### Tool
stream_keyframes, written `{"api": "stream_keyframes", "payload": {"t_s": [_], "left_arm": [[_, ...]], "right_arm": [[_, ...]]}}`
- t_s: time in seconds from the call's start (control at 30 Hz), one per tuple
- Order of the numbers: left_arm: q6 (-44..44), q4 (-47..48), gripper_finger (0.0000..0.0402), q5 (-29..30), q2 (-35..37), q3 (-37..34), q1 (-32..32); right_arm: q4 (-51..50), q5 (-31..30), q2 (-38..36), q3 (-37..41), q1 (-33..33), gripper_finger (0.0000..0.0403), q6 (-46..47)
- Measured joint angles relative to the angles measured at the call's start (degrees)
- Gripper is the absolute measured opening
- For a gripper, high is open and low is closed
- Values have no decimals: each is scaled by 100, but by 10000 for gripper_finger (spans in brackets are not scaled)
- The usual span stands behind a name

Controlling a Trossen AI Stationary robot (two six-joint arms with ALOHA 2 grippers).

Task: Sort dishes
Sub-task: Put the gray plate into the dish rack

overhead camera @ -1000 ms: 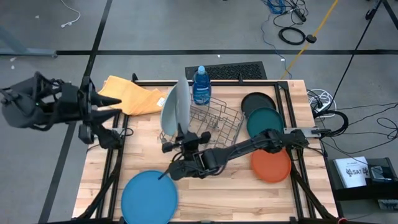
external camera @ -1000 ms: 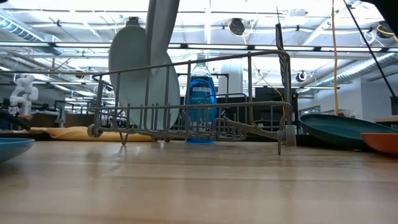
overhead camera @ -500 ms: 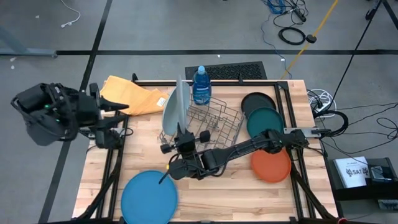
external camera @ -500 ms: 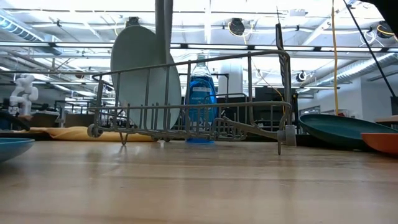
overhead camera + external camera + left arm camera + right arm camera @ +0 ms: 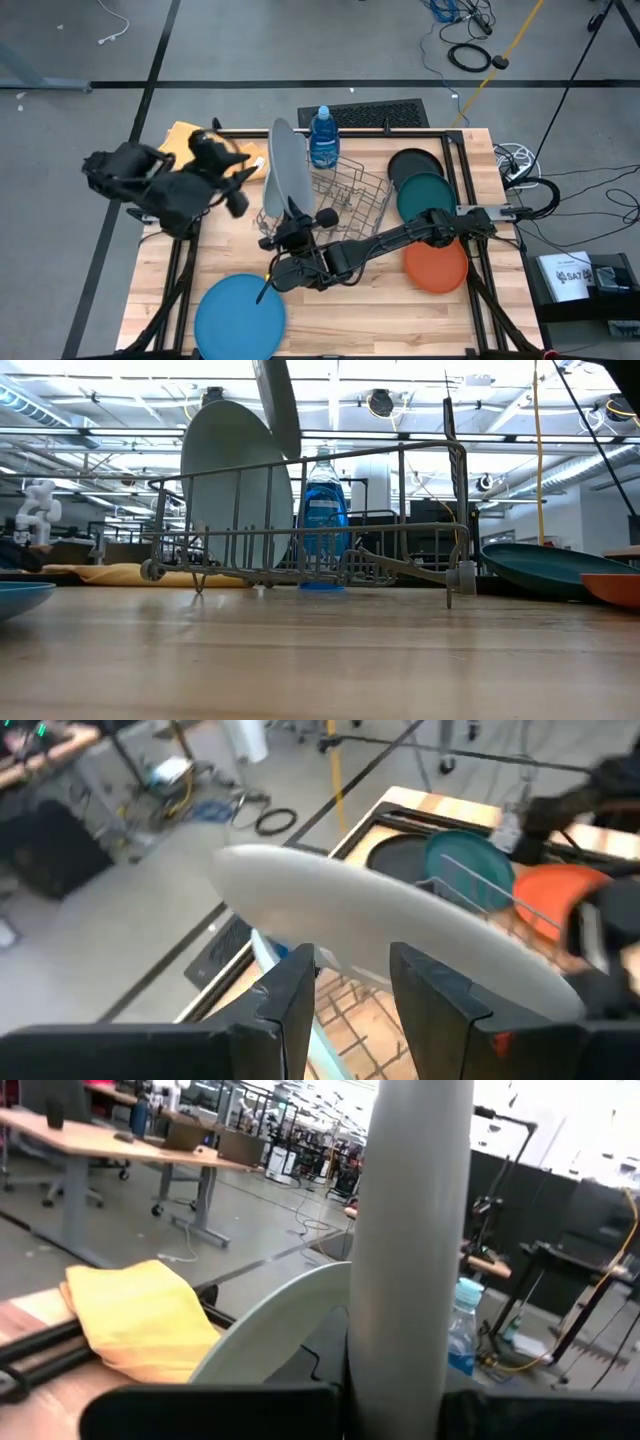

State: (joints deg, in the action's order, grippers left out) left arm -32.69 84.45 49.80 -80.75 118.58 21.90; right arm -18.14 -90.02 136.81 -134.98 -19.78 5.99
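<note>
Right gripper [image 5: 291, 232] clamped tight on grey plate's [image 5: 287, 172] near rim, plate upright on edge ahead of it over the wire rack [image 5: 345, 197], left gripper [image 5: 240, 183] empty, fingers parted, beside plate.

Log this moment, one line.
right tool: shut on grey plate over wire rack | left tool: open, facing grey plate | light plate: in rack

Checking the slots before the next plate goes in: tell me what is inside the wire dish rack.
One large pale grey-green round plate stands on edge at one end of the grey wire dish rack. The right claw holds a second grey plate above it. The remaining slots look empty.
</note>
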Motion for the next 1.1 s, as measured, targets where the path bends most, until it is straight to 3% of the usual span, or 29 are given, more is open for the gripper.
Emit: {"api": "stream_keyframes", "payload": {"t_s": [0.4,0.63,0.8,1.1], "left_arm": [[-762,-399,199,-1509,50,11,-1377],[-1280,-469,208,-2141,46,9,-1850],[-1454,-586,208,-2206,9,2,-2075],[-1637,-500,208,-2635,-24,2,-2202]], "right_arm": [[-301,-64,-7,0,-62,9,-758],[-749,-105,-10,-2,-63,8,-729],[-1194,161,-6,2,-97,8,-597],[-1230,81,-7,-2,-101,8,-556]]}}
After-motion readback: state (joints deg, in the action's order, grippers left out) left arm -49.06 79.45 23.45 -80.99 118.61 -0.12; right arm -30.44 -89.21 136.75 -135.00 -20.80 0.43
